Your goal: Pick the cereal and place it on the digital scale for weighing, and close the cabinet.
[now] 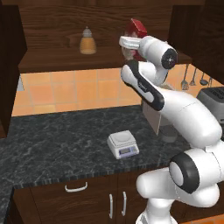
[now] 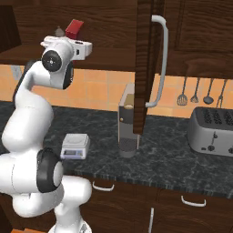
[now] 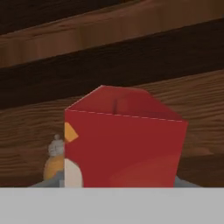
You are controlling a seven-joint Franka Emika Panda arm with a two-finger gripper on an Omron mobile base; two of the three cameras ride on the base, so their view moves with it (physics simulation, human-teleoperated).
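Pincer (image 3: 120,186) clamped on cereal (image 3: 124,144), tilted inside cabinet (image 1: 52,61).

Tilted red cereal (image 3: 124,144) inside open cabinet (image 2: 144,68) (scale (image 1: 123,144) on counter).

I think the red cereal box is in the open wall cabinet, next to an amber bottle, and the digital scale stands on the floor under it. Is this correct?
Not quite. The digital scale stands on the dark stone counter, not on the floor; the left base view shows it there. The rest holds: the cereal is inside the cabinet, with the amber bottle on the shelf nearby.
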